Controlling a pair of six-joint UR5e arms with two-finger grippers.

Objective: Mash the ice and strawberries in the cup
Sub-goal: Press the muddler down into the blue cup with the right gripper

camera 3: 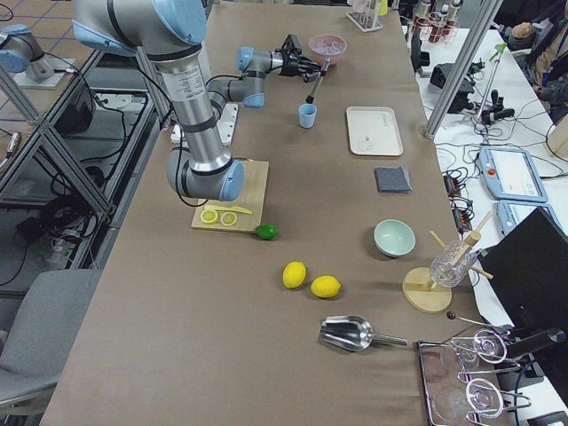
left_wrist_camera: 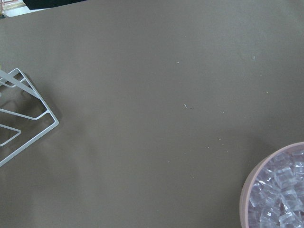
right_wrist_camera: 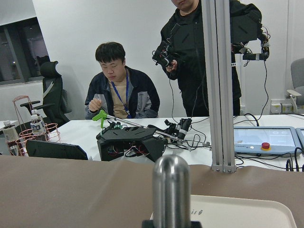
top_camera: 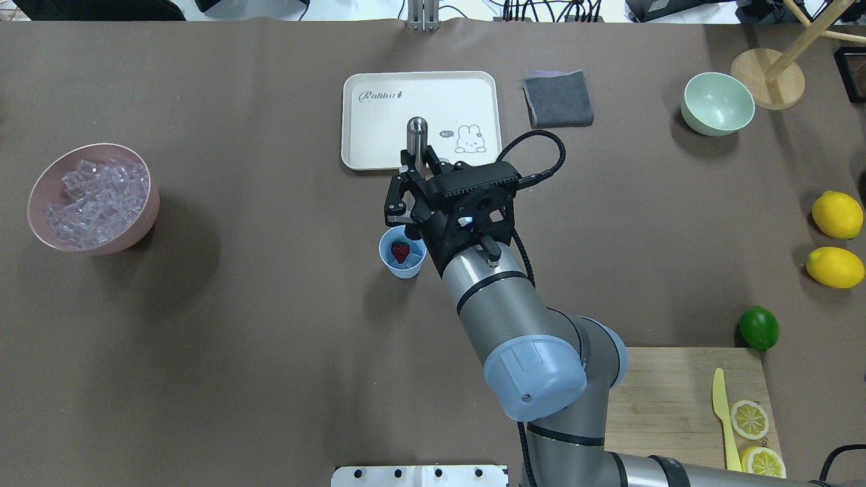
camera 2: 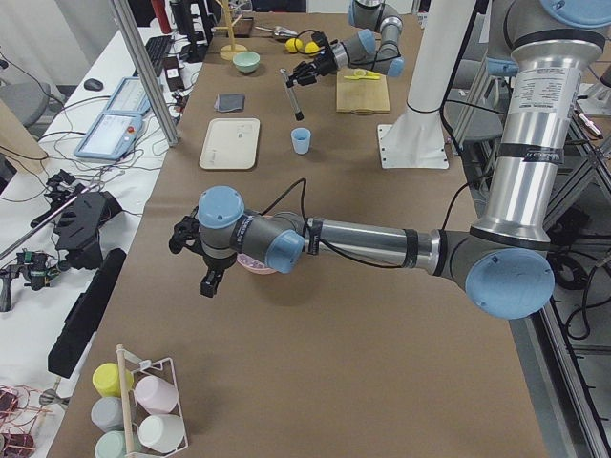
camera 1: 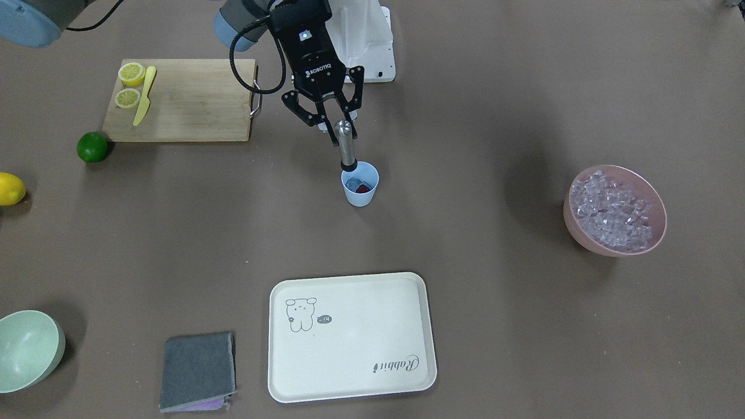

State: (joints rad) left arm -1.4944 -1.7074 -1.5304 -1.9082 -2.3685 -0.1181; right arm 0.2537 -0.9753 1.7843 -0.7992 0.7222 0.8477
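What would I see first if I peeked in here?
The right arm's fingers hold a shiny metal masher over the blue cup mid-table, with a red strawberry inside. Off to the robot's left, a pink bowl is heaped with ice.

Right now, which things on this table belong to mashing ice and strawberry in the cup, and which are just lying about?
Job: cup, strawberry, ice, pink bowl, masher.
Lying about: tray, cloth, green bowl, lime, lemons, board, knife.
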